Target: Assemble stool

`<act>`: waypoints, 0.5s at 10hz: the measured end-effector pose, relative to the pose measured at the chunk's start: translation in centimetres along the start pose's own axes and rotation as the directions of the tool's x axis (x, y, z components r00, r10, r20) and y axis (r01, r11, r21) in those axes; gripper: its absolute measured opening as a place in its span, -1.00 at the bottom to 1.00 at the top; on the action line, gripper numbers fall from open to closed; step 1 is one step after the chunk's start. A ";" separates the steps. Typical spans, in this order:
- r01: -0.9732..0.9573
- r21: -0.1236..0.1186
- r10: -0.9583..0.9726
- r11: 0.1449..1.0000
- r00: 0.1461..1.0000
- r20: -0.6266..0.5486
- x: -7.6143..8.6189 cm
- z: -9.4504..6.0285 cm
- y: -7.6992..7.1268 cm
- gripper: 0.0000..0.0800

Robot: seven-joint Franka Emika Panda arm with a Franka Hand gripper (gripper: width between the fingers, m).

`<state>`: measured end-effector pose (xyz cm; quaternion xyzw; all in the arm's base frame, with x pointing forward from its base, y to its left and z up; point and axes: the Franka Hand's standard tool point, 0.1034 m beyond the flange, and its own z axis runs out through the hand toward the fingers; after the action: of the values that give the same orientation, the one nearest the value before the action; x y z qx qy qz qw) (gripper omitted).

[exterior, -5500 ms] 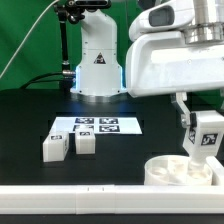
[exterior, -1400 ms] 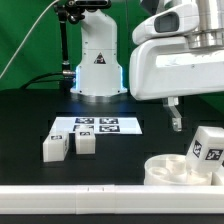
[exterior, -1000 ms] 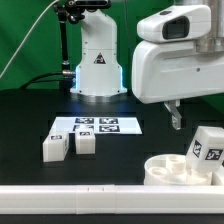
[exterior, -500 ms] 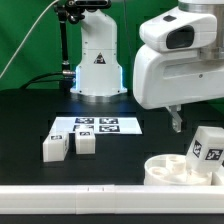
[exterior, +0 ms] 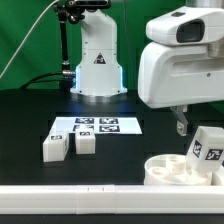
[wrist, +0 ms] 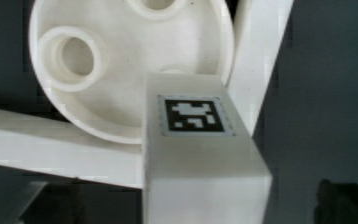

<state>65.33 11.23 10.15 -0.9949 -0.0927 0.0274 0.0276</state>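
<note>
Gripper (exterior: 181,124) hangs open, holding nothing, just beside the leg (exterior: 205,146) standing in the seat (exterior: 168,172). I'd lower around it first, then grip it again.

The place is a robotics laboratory. A matte black counter (exterior: 30,120) carries the white base of a robot arm (exterior: 97,60) at its far side, with a plain green backdrop (exterior: 30,40) behind. A flat white marker board (exterior: 97,126) printed with square tags lies on the counter. A short blocky white plastic leg (exterior: 205,148) bears a similar tag. A long white border rail (exterior: 60,197) edges the near side.
</note>
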 end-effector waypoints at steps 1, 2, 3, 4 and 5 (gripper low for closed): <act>0.000 0.000 0.000 1.000 1.000 0.000 0.0 0.0 0.0 0.62; 0.014 -0.020 -0.014 1.000 1.000 0.005 -0.1 0.2 0.2 0.62; 0.055 -0.084 -0.054 0.995 0.998 0.019 -0.2 1.0 0.6 0.62; 0.071 -0.104 -0.071 0.992 0.997 0.005 -0.2 1.6 0.6 0.62; 0.072 -0.104 -0.073 0.992 0.997 -0.011 -0.4 2.2 0.7 0.62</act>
<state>64.91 10.60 7.93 -0.9912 -0.1299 0.0142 -0.0225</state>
